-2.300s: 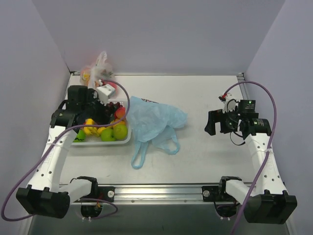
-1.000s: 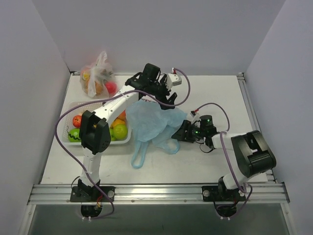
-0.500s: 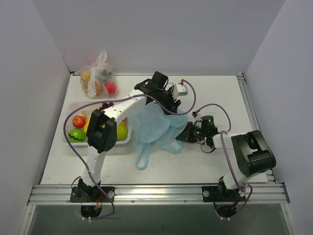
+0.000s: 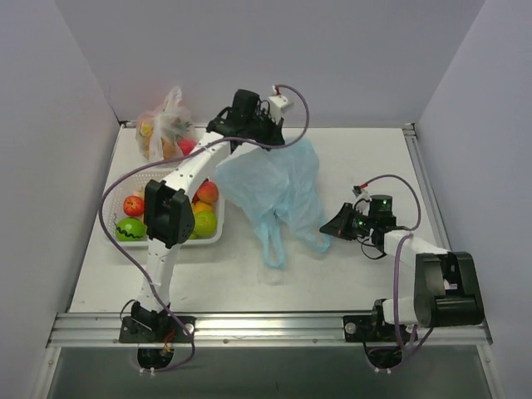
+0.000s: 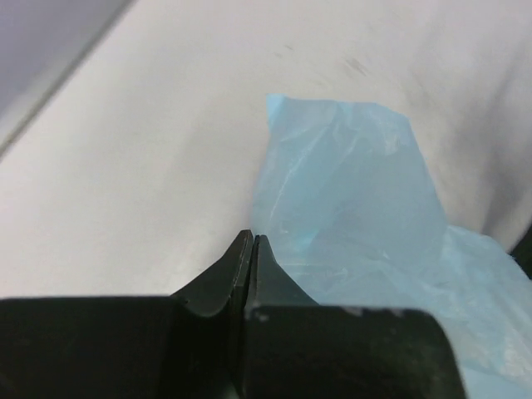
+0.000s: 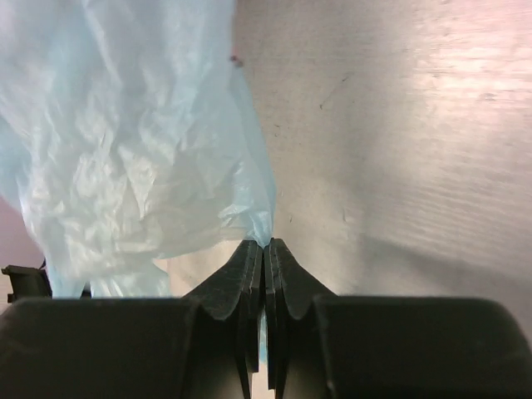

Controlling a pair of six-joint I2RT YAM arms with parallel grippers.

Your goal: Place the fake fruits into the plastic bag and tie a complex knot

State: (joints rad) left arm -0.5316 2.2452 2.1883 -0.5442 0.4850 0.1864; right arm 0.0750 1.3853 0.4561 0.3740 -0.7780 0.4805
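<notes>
Both grippers pinched shut on the blue bag; fruit sits in tray.
L gripper (image 5: 252,238) fingers together, clamped on thin film at the far top of the plastic bag (image 4: 274,187); R gripper (image 6: 264,243) fingers together too, blue film caught betw. them at bag's right side. Bag spreads betw. the two, mid-desk (image 4: 366,158), loop handles (image 4: 274,248) trailing twd near edge. The fake fruits (image 4: 204,223) (green, red, orange pcs) lie in white tray (image 4: 204,241) by desk's left edge, just beside the bag. Clear bag (image 4: 166,133) w/ orange & red fruit at far-left corner.
</notes>
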